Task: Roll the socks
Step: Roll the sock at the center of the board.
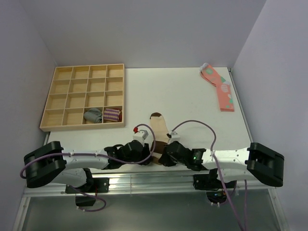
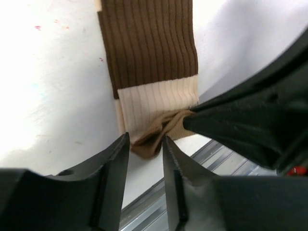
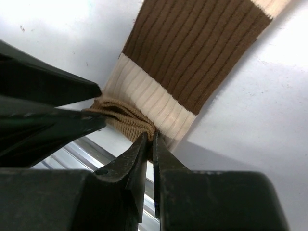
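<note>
A robotics lab cell: plain walls (image 1: 144, 29) box a white surface (image 1: 183, 96); left arm (image 1: 82, 156) and right arm (image 1: 231, 156) bolted to an aluminium rail (image 1: 149, 180)

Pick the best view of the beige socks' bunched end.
Right wrist: bunched end of the beige socks centred, pinched by the right gripper. Left wrist shows it partly hidden; top external, arms cover it.

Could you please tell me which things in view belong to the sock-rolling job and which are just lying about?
Part of the job:
- beige and brown socks
- left tool, open around their end
- right tool, pinching their edge

Just lying about:
- pink spotted socks
- wooden tray
- grey rolled sock and purple-striped roll, in the tray's near row
</note>
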`<state>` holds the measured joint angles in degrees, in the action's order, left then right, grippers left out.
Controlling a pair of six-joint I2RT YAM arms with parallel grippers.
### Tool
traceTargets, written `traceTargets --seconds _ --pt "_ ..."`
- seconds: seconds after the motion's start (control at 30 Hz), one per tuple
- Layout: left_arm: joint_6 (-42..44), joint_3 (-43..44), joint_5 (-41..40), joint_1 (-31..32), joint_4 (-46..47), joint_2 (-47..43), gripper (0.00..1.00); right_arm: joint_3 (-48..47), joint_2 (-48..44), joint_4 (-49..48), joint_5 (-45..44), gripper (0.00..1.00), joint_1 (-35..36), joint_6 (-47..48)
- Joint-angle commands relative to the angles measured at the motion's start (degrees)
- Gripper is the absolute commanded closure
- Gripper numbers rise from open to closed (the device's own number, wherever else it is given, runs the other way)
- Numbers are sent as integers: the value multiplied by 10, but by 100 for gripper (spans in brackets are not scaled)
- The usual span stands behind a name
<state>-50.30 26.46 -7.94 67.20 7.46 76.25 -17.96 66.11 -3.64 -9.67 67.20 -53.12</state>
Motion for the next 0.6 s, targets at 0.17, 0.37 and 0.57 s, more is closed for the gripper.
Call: traceTargets --seconds 0.17,0.37,0.57 --pt "6 -59 -71 19 119 -68 55 -13 18 66 109 88 -73 12" --pt "44 -97 -137 57 191 -88 50 -40 56 71 185 89 -112 44" --pt "83 -133 -214 102 258 -90 51 -66 92 72 254 89 -140 64"
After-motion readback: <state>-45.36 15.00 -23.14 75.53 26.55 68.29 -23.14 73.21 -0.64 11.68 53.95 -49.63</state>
